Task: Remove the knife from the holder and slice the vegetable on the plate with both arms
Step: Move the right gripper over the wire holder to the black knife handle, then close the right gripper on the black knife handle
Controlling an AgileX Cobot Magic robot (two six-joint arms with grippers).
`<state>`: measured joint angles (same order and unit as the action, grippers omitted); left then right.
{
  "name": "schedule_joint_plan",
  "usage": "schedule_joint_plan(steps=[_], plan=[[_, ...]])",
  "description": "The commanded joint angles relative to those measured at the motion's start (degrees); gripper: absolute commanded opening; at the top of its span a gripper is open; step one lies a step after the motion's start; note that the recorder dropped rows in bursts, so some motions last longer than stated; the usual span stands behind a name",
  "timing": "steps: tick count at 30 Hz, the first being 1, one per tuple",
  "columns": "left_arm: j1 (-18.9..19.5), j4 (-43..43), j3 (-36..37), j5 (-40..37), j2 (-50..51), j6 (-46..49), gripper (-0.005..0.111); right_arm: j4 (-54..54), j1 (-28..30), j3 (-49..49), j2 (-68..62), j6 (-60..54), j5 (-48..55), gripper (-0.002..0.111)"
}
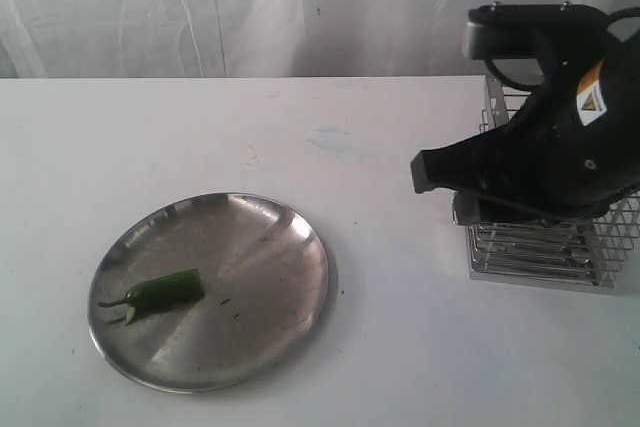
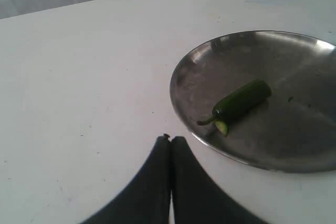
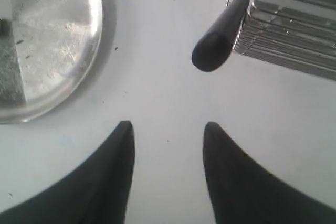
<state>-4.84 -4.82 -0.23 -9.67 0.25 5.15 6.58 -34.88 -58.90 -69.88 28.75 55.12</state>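
The knife [image 3: 219,38] stands in the holder [image 3: 294,30] at the right of the surface [image 1: 380,247]. Only its black handle shows, in the right wrist view. The handle slants out of the holder's corner toward the plate side, butt end free and clear of the wires. The blade is hidden inside the holder.

The right gripper [image 3: 168,127] is the nearer one. It hangs at the holder, fingers [image 3: 118,150] partly open and holding nothing. The handle lies ahead of the fingertips and slightly off their centre line, toward the holder. It is near but not between them. Judgement: the coming move turns on closing this offset so the fingers straddle the handle across its long axis.

The left gripper [image 2: 170,139] has its fingers pressed together, empty. It sits just beside the plate's [image 1: 290,257] rim in the left wrist view, well apart from the holder.

The vegetable [image 1: 165,292] lies on the left part of the plate. Its long axis runs roughly left to right, stem pointing left and blunt cut end right. It is uncut otherwise; slicing has not begun.
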Motion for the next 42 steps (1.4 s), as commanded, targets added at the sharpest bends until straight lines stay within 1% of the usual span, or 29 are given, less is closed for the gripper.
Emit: schedule_joint_plan(steps=[1,4,7,10,17,21,23,28,29,30,32,33,35,37,40,42], plan=[[-0.40,-0.22,0.23,0.25,-0.25,-0.15,0.000,-1.80,-0.01,-0.42,-3.31,3.18,-2.69,0.040],[-0.40,-0.22,0.23,0.25,-0.25,-0.15,0.000,0.88,-0.01,-0.42,-5.58,3.79,-1.09,0.040],[-0.40,-0.22,0.23,0.25,-0.25,-0.15,0.000,7.15,-0.01,-0.42,-6.72,8.74,0.16,0.040],[-0.40,-0.22,0.23,0.25,-0.25,-0.15,0.000,11.77,-0.01,-0.42,-6.83,14.06,-1.55,0.040],[-0.40,-0.22,0.23,0.25,-0.25,-0.15,0.000,11.23,-0.01,-0.42,-7.65,18.55,-7.93,0.040],[-0.40,-0.22,0.23,0.25,-0.25,-0.15,0.000,11.73,-0.01,-0.42,-9.69,19.05,-8.30,0.040],[-0.40,-0.22,0.23,0.25,-0.25,-0.15,0.000,13.64,-0.01,-0.42,-10.97,20.11,-8.30,0.040],[-0.40,-0.22,0.23,0.25,-0.25,-0.15,0.000,22.34,-0.01,-1.04,-11.22,28.66,-5.68,0.040],[-0.40,-0.22,0.23,0.25,-0.25,-0.15,0.000,23.21,-0.01,-1.02,-11.22,28.84,-5.34,0.038],[-0.40,-0.22,0.23,0.25,-0.25,-0.15,0.000,23.62,-0.01,-1.02,-11.22,28.84,-5.09,0.034],[-0.40,-0.22,0.23,0.25,-0.25,-0.15,0.000,23.79,-0.01,-1.02,-11.22,28.84,-4.86,0.022],[-0.40,-0.22,0.23,0.25,-0.25,-0.15,0.000,23.79,-0.01,-1.02,-11.22,28.84,-4.86,0.014],[-0.40,-0.22,0.23,0.25,-0.25,-0.15,0.000,23.79,-0.01,-1.02,-11.22,28.84,-4.86,0.005],[-0.40,-0.22,0.23,0.25,-0.25,-0.15,0.000,23.45,-0.01,-1.02,-11.22,27.06,-4.86,0.003],[-0.40,-0.22,0.23,0.25,-0.25,-0.15,0.000,23.56,-0.01,-1.02,-11.10,26.13,-4.61,0.003],[-0.40,-0.22,0.23,0.25,-0.25,-0.15,0.000,22.45,-0.01,-1.15,-10.34,23.37,-4.61,0.003]])
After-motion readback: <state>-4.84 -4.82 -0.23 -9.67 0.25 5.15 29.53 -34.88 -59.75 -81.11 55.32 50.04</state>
